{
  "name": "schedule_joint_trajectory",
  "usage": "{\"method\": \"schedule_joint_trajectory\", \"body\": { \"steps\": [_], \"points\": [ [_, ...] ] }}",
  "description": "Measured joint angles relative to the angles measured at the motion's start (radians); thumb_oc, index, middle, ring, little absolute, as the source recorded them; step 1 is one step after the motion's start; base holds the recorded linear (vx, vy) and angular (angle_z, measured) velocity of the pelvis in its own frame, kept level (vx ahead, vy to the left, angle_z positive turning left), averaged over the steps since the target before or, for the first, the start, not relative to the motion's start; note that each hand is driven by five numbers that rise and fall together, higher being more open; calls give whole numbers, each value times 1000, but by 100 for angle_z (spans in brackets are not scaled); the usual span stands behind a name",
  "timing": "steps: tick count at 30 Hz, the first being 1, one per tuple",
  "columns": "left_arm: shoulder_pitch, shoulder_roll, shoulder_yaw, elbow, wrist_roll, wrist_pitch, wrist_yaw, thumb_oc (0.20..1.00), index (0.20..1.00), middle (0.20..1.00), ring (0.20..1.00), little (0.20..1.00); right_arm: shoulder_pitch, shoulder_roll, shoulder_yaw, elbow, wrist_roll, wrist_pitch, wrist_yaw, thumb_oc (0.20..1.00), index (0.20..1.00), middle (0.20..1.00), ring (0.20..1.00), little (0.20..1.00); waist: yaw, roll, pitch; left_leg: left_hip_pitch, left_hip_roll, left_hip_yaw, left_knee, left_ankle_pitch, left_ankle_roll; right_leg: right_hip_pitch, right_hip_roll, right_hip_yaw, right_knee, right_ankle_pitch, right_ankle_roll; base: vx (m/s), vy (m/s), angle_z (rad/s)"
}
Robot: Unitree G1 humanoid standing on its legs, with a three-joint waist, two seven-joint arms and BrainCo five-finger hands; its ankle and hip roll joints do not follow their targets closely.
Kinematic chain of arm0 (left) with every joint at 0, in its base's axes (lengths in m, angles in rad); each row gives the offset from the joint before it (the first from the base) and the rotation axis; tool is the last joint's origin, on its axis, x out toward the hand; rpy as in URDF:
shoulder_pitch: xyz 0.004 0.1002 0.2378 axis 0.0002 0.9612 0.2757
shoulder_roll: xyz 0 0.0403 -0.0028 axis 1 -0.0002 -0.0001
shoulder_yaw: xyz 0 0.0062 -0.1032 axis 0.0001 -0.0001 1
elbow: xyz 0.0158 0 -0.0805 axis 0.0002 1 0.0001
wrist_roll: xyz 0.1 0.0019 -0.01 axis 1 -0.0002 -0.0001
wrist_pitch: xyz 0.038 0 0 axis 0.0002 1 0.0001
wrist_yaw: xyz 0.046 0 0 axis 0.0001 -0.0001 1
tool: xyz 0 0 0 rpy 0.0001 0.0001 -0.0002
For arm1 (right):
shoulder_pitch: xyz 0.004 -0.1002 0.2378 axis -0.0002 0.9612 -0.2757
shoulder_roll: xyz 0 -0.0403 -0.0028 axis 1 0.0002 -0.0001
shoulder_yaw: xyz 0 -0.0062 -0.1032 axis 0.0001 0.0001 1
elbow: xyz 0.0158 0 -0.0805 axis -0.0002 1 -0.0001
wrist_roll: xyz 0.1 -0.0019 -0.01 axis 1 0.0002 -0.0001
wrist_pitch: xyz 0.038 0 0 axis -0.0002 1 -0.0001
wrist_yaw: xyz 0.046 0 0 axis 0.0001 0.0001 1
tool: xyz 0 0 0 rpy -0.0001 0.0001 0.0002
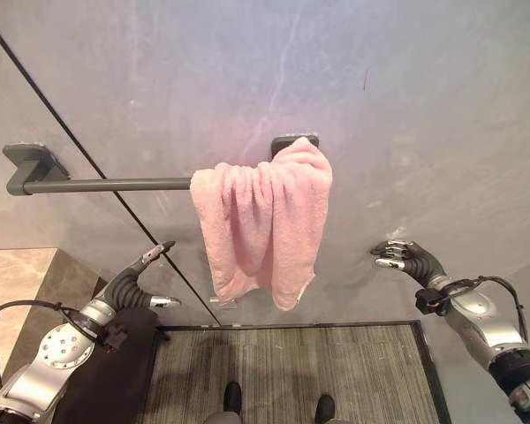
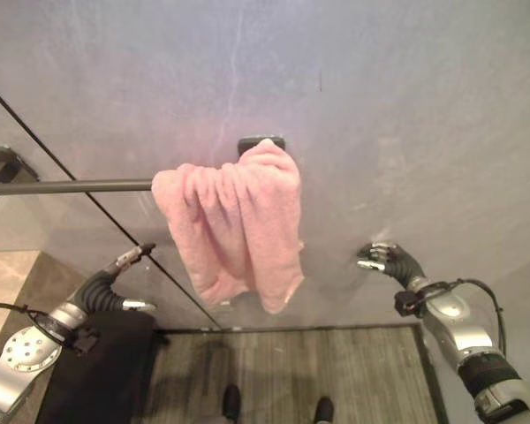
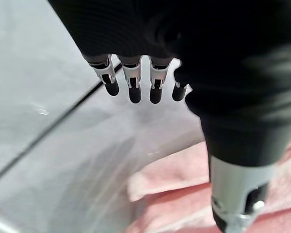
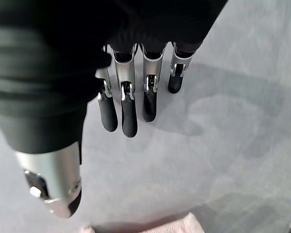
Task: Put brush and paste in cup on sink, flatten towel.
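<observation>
Head views look at a grey wall [image 1: 406, 79] with a dark towel bar [image 1: 106, 185] fixed across it on two dark brackets. A pink towel [image 1: 263, 221] hangs over the bar at its right end, next to the right bracket. It is bunched into vertical folds rather than spread out, and its lower edge hangs unevenly, with one corner lower at the right. The rest of the bar to the left of the towel is bare. A thin dark line [image 1: 97, 168] runs diagonally down the wall behind the bar. Left hand [image 1: 140, 281] is raised below and to the left of the towel, apart from it, fingers straight and released, holding nothing; the left wrist view shows the fingers [image 3: 135, 87] extended in a row with pink towel cloth past them. Right hand [image 1: 405, 259] is raised to the right of the towel, well apart from it, close to the wall. Its fingers [image 4: 128, 109] are straight and relaxed in the right wrist view, grasping nothing. Below the wall lies a striped grey floor mat [image 1: 353, 371]. A beige stone surface [image 1: 18, 283] shows at lower left. A black box-like thing [image 1: 115, 371] sits beside the mat at the left.
</observation>
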Motion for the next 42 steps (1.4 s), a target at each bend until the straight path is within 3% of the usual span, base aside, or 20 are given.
{"method": "schedule_joint_trajectory", "body": {
  "steps": [6, 14, 22, 27, 38, 42],
  "points": [
    [-63, -34, 0, 2, 0, 0, 14, 1000, 1000, 1000, 1000, 1000, -46, 5, 44, -31, 8, 4, 6, 1000, 1000, 1000, 1000, 1000, -9, -5, 9, -18, 2, 5, 4, 11, -1, -26, 2, 3, 0, 6, -3, 0, 15, -2],
    [-174, -39, -48, -18, 4, 0, 25, 1000, 1000, 1000, 1000, 1000, -132, 91, 126, -137, 85, 18, -10, 1000, 1000, 1000, 1000, 1000, -15, -60, 60, -20, 6, 38, 4, 9, -6, -46, 3, 35, 0, 17, -6, 7, 15, -10],
    [-194, -38, -83, -44, 15, 0, 26, 1000, 1000, 1000, 1000, 1000, -252, 83, 274, -252, 150, 49, 90, 1000, 1000, 1000, 1000, 1000, -7, -79, 67, -18, 6, 48, 4, 13, -2, -48, 3, 38, 0, 21, -6, 1, 1, -2],
    [-185, -36, -82, -48, 22, 0, 26, 1000, 1000, 1000, 1000, 1000, -275, 73, 286, -278, 150, 68, 102, 1000, 1000, 1000, 1000, 1000, -5, -101, 63, -14, 7, 60, 5, 13, -2, -52, 3, 48, 0, 21, -5, -4, -2, -5],
    [-177, -32, -83, -147, 12, 2, 11, 1000, 1000, 1000, 1000, 1000, -326, 107, 304, -275, 149, 85, 84, 1000, 1000, 1000, 1000, 1000, 0, -115, 61, 21, 11, 98, 4, 12, -3, -38, 4, 77, 0, 26, -4, 4, -8, -9],
    [-173, 27, -96, -215, -39, 7, -35, 1000, 1000, 1000, 1000, 1000, -330, 119, 304, -275, 148, 85, 70, 1000, 1000, 1000, 1000, 1000, -4, -116, 60, 32, 12, 112, 4, 10, -2, -36, 4, 88, 0, 28, -4, 3, -7, -10]
  ]
}}
